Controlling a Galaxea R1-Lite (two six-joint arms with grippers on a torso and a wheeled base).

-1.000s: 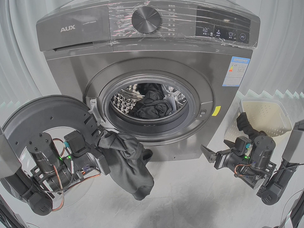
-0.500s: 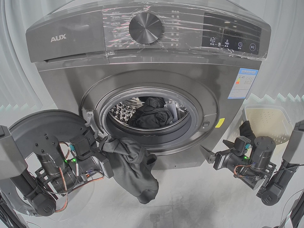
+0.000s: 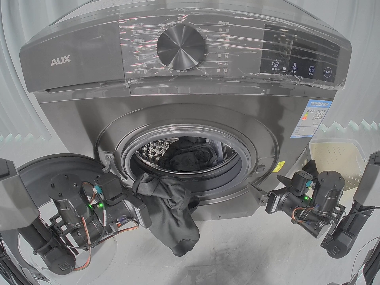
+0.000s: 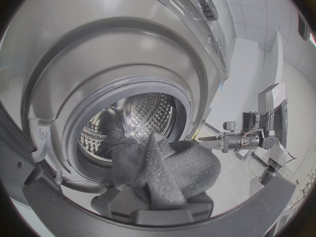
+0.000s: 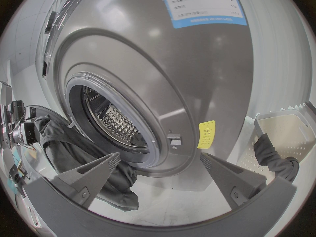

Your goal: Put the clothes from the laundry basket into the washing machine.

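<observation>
Bright, even, diffuse light from overhead, no hard shadows. The floor (image 3: 257, 254) carries only a soft dark patch under the hanging garment (image 3: 174, 214). Plastic film (image 3: 221, 48) over the washing machine (image 3: 79, 115) panel throws streaky glare, and the steel front shows soft round highlights in the right wrist view. Drum (image 4: 149, 111) wall catches bright specular spots and goes darker deeper in. In the head view the garment reads as a dark mass with few fold shadows. Both wrist views are heavily fisheye with black vignetted corners; the head view bows straight edges near the rim.
</observation>
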